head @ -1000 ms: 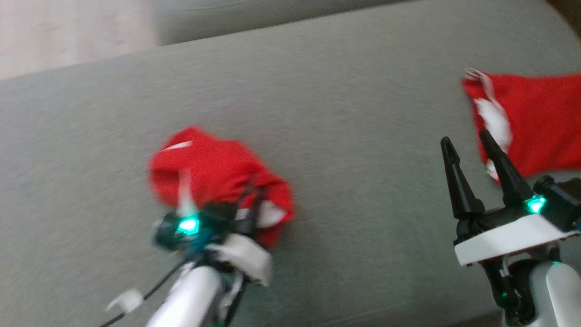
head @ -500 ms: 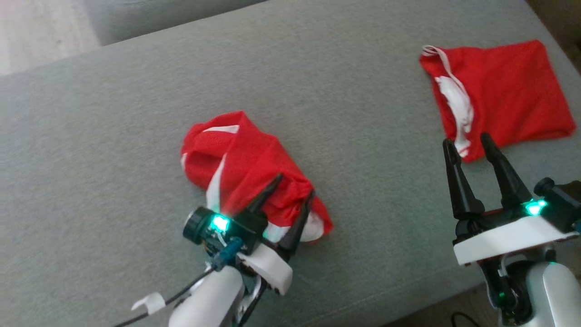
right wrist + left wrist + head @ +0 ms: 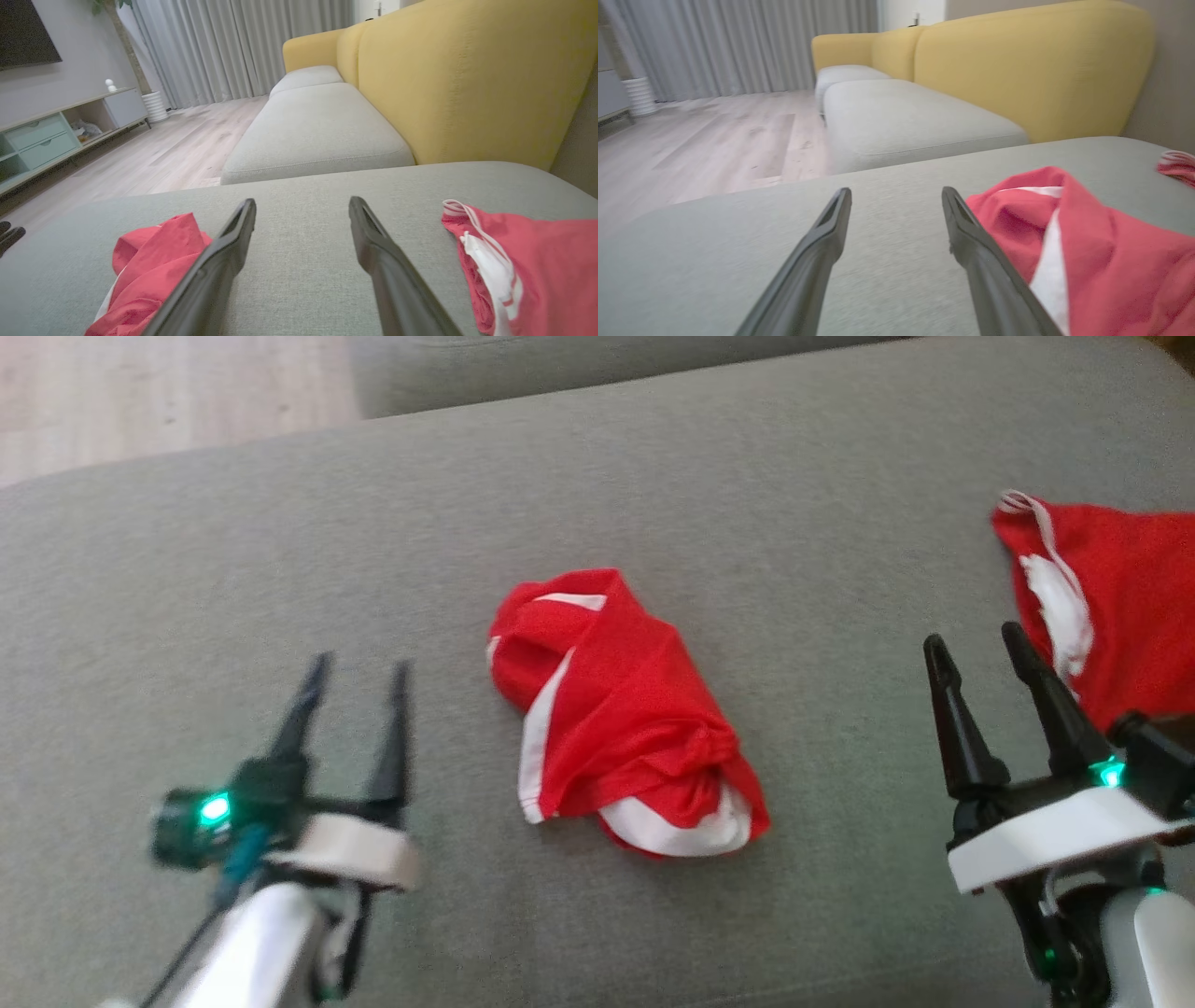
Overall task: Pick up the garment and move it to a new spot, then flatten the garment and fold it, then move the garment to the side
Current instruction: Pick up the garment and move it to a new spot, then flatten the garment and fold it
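1. The grey sofa cushion (image 3: 747, 457) is soft, so pressing on it to flatten may drag the cloth along.
2. The garment (image 3: 625, 719) lies bunched mid-cushion. A pinch there could catch several layers and lift a wad.
3. The second red garment (image 3: 1130, 597), at the right, could snag on the right end effector (image 3: 971, 639), which is spread and empty.
4. The left end effector (image 3: 359, 665), spread and empty, stands left of the garment. Half a second ago its fingers were at the cloth.

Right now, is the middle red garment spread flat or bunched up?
Bunched up: the garment lies in a rumpled heap on the grey cushion, its cloth gathered into uneven folds.
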Robot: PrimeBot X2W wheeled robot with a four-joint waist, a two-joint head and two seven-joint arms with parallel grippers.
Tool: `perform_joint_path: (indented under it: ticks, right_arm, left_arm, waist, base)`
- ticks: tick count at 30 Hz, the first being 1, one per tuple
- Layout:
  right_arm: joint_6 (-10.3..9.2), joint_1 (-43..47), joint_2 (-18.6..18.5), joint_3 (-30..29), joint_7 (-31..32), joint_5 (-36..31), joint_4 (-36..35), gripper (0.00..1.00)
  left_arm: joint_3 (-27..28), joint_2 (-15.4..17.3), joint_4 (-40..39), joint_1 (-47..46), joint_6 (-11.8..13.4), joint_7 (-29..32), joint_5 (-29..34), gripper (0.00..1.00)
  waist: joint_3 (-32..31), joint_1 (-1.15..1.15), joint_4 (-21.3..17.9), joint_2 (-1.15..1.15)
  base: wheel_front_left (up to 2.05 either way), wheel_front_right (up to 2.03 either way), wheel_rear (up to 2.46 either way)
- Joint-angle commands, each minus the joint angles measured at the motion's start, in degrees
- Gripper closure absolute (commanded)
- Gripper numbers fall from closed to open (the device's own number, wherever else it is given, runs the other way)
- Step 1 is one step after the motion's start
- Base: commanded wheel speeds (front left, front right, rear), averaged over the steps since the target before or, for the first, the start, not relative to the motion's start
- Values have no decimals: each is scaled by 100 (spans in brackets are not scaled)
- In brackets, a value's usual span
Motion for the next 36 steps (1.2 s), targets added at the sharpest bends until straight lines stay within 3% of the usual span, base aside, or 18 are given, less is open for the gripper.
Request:
perform_joint_path:
  ticks: [1,7,13,23,36]
  right_arm:
    - [-4,-10,-90,91,45,-75,-243,0]
    - [-4,158,-52,103,146,-223,-300,0]
    - [-4,445,-36,61,267,-305,-340,0]
    - [-4,720,27,-14,413,-326,-538,0]
    - [-4,735,79,-30,443,-272,-615,0]
  left_arm:
    - [431,255,-233,-7,108,-44,-110,0]
    - [993,725,-522,579,430,-3,-332,0]
    - [1240,968,-1174,1263,757,247,-436,0]
    - [1138,1014,-1808,1758,1009,599,-404,0]
    - [1103,1043,-2016,1884,1115,763,-440,0]
  waist:
    - [-98,0,228,0]
    - [-297,0,442,0]
    - [-554,0,489,0]
    - [-656,0,381,0]
    - [-578,0,427,0]
  base:
    - [0,0,0]
    - [0,0,0]
    - [0,0,0]
    - [0,0,0]
    - [0,0,0]
